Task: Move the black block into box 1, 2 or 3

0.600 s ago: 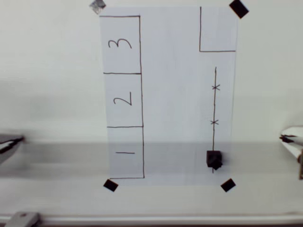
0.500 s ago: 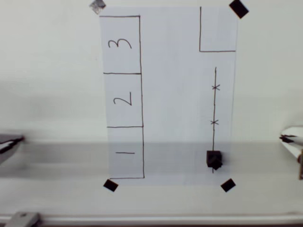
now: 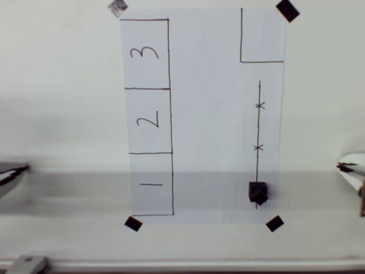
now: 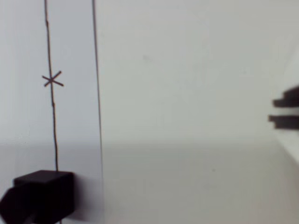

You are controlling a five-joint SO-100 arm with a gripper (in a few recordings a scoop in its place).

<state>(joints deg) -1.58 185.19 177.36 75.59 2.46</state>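
Boxes down the sheet's left side read 3 [image 3: 145, 53], 2 [image 3: 147, 120], 1 [image 3: 151, 184], handwritten. The black block [image 3: 258, 192] sits around 5 o'clock on the pen line [image 3: 258, 125], untouched. The hand stands still off to the right, shut and empty. I'd come straight down and square up on the cube.
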